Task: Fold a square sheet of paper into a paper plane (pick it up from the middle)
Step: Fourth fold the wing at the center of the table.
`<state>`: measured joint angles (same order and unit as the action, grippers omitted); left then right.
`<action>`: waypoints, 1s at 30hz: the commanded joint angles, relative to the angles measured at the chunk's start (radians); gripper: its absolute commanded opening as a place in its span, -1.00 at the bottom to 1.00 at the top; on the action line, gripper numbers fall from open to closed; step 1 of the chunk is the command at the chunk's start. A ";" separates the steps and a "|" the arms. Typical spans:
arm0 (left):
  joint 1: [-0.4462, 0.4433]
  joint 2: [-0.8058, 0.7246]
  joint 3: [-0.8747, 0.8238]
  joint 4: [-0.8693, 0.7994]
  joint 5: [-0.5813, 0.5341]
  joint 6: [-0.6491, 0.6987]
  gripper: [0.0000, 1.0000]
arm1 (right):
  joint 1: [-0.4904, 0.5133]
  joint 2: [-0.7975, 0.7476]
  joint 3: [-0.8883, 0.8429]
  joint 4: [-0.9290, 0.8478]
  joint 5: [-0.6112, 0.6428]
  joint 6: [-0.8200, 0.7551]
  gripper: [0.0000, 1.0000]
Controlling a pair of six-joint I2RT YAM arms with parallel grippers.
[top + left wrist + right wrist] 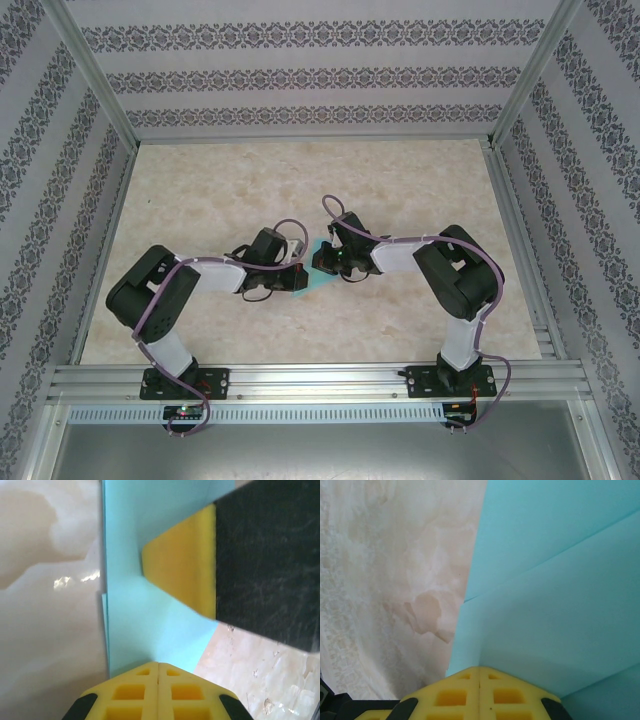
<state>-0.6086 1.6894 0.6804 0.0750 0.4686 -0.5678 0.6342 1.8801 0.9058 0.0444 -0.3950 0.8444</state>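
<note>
Yellow tips of the left gripper (158, 669) sit at the bottom of its wrist view, jaws closed tight together and touching the near edge of the light-blue paper (135, 620). I judge this to be a pressing point that holds a fold flat rather than a pinch. From the opposite side the right gripper (479, 672) does the same, jaws shut, tip on the paper where creased layers overlap. The paper lies partly folded on the surface (45, 610), midway between the two arms, probably so both can reach it. Folding looks well along, with a dart-like shape already.
</note>
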 commanded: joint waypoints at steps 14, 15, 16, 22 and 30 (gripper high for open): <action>0.001 -0.068 -0.096 -0.297 0.017 0.029 -1.00 | -0.014 0.090 -0.039 -0.214 0.139 -0.015 -1.00; 0.000 -0.069 -0.099 -0.304 0.013 0.026 -1.00 | -0.015 0.090 -0.039 -0.215 0.140 -0.016 -1.00; 0.001 -0.071 -0.102 -0.311 0.010 0.025 -1.00 | -0.015 0.088 -0.039 -0.215 0.140 -0.017 -1.00; -0.001 -0.102 -0.119 -0.355 -0.006 0.009 -1.00 | -0.019 0.089 -0.042 -0.215 0.139 -0.018 -1.00; 0.000 -0.189 -0.120 -0.416 -0.028 0.005 -1.00 | -0.020 0.086 -0.032 -0.215 0.130 -0.021 -1.00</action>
<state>-0.6090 1.5143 0.5842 -0.1440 0.4606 -0.5575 0.6331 1.8816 0.9161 0.0257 -0.3950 0.8440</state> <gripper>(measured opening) 0.058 0.049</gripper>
